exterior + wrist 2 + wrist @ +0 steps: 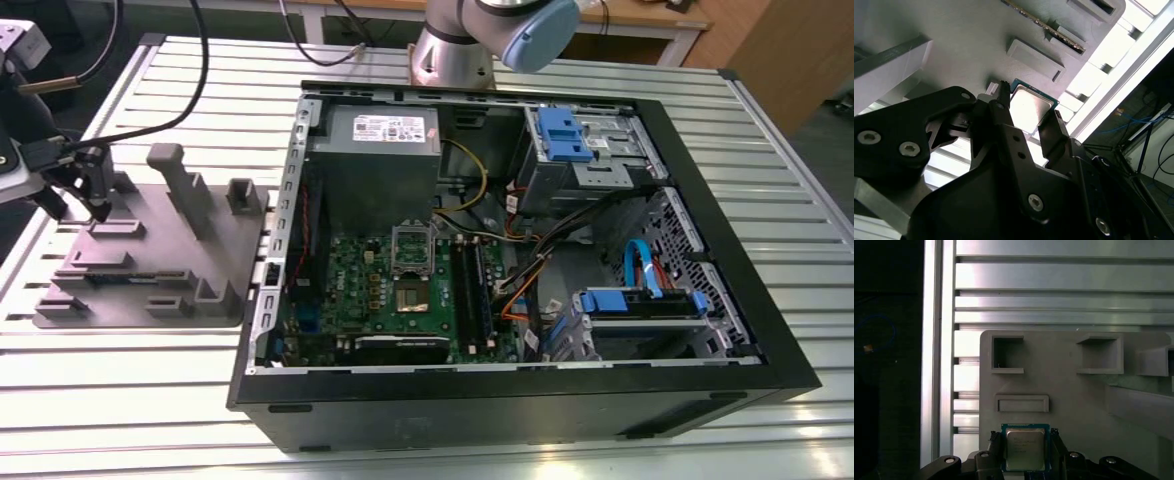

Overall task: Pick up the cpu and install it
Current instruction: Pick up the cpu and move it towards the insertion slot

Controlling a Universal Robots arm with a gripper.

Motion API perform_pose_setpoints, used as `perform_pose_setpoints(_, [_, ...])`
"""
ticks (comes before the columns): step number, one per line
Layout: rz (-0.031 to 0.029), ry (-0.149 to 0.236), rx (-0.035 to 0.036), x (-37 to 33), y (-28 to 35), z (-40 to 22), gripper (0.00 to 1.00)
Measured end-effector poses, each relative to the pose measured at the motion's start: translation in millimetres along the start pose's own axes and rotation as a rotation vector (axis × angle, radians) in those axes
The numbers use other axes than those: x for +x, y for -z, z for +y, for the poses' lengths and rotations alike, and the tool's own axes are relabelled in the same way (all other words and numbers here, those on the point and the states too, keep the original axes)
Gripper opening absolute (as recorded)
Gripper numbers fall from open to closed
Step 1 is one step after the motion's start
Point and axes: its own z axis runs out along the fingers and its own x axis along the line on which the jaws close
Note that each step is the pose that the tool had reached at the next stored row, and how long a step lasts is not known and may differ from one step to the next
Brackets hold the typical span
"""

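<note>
Black fingers point(1005, 129) of the hand point(1028, 107) sat closest to the lens in both wrist views, one on each side of the cpu point(1025, 449). They stood close together, each pressed against an opposite edge of the chip, so the hand was clamped on the cpu. The chip's silver-grey metal top faced the wrist cameras, with a thin green border around it. Behind it lay the grey tray point(1064, 375). The cpu sat near a low rectangular frame point(1021, 403) raised from the tray's surface, with two square pockets point(1008, 352) further off. Whether the chip rested on the tray or hung just above it, I could not tell.

From the exterior view, the hand was low over the tray at the exterior view's left, near the upright posts point(180, 185). The tray lay on the ribbed metal counter point(134, 400), just beside the open black computer case point(534, 390), which lay on its side to the exterior view's right of the tray. Inside the case the green motherboard point(380, 310) lay flat, with a square socket point(411, 296) near its middle and long black memory sticks point(470, 280) just beside the socket. A grey power-supply box point(380, 135) sat in a far corner of the case, and blue drive brackets point(567, 130) showed further to the exterior view's right. The arm's base point(461, 55) stood behind the case. The cpu was well apart from the socket.
</note>
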Motion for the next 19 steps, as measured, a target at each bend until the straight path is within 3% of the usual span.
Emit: perform_pose_setpoints(19, [-0.0001,0.000,0.0007,-0.1,4.2,0.2,0.47])
